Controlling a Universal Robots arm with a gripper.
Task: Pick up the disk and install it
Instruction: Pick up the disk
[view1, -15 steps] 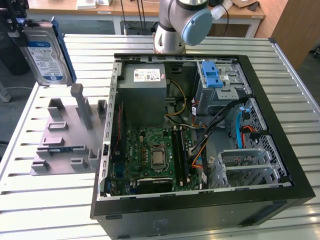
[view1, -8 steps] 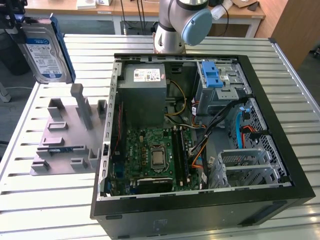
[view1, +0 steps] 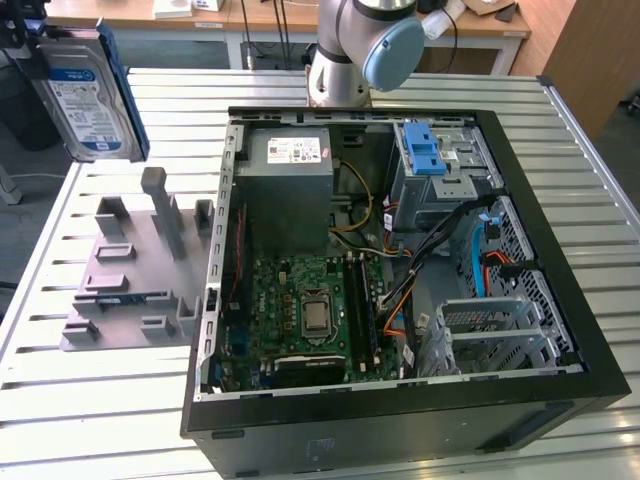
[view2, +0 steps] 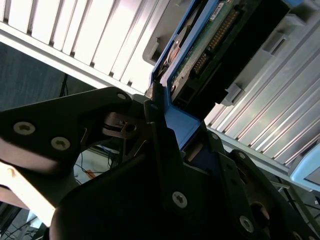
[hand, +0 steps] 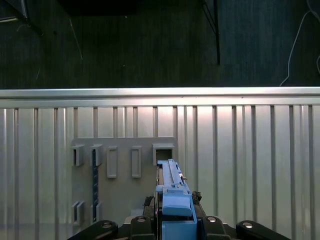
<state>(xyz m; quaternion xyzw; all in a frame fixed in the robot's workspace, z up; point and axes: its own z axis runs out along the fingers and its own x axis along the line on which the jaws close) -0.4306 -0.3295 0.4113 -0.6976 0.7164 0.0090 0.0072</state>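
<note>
Gripper (hand: 175, 216) w/ disk (view1: 85, 95) clamped — over grey jig (view1: 120, 285).

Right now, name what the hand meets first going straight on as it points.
Likely the grey slotted fixture below the hand, with its gripped disk touching first; depth is unclear.

white-and-blue label (view1: 88, 110) on the disk (view1: 70, 55), white sticker (view1: 295, 152) on the power supply (view1: 290, 205), print on both unreadable
</note>
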